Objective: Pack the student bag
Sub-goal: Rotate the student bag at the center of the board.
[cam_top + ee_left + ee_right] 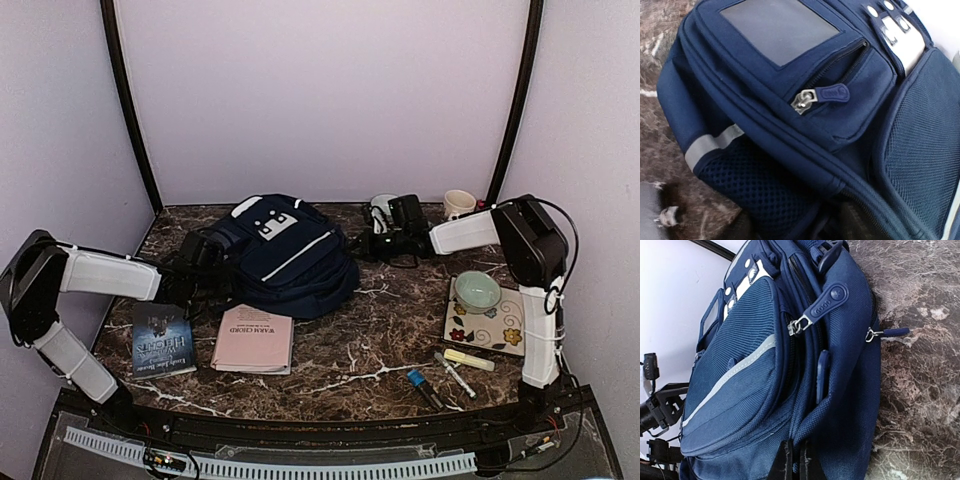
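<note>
The student bag (285,255) is a navy-blue backpack with a white stripe, lying at the back middle of the marble table. My left gripper (205,250) presses against its left side. In the left wrist view the bag (805,75) fills the frame, with a pocket zip pull (832,93). The dark blurred fingers (737,227) sit wide apart at the bottom with the bag's seam between them. My right gripper (372,244) is at the bag's right side. In the right wrist view its fingers (786,462) are shut on a fold of bag fabric (835,405).
A blue book (162,340) and a pink book (254,338) lie in front of the bag. A floral plate (500,330) with a green bowl (478,291), a yellow highlighter (468,359) and markers (428,386) lie at the right. A white mug (459,204) stands at the back.
</note>
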`<state>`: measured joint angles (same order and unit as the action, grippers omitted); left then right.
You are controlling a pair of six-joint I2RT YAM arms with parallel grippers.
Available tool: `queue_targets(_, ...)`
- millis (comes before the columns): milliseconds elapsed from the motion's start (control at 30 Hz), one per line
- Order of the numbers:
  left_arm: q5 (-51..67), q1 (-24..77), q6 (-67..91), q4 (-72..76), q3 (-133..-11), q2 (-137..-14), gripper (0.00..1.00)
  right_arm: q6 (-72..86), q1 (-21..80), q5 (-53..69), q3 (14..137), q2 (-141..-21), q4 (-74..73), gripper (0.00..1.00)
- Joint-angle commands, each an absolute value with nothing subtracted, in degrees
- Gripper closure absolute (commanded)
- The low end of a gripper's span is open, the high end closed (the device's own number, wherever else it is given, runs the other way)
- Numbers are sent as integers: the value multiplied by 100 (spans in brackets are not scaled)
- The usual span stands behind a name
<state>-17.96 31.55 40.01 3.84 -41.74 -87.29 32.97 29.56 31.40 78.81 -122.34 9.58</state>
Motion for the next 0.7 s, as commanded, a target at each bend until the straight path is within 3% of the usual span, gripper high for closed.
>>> queue_targets(0, -937, 3017, 3755, 1202, -4262, -9152, 53, 3262, 3053, 3556, 7564, -11686, 1448, 100)
queue_targets(167, -840, 3022, 3449, 1379, -4641, -9372, 83, 3351, 3125, 3395, 7243, -11285, 1598, 100)
queue_targets(300, -851, 3023, 3250, 1312, -5038, -9499, 97, 3496, 3225, 3286, 6823, -10929, 1899, 100)
queue_targets(667, -1135, 3001, 2400, 1023, -6141, -9821, 100, 3229, 3796, 2716, 6271, -9991, 1502, 100)
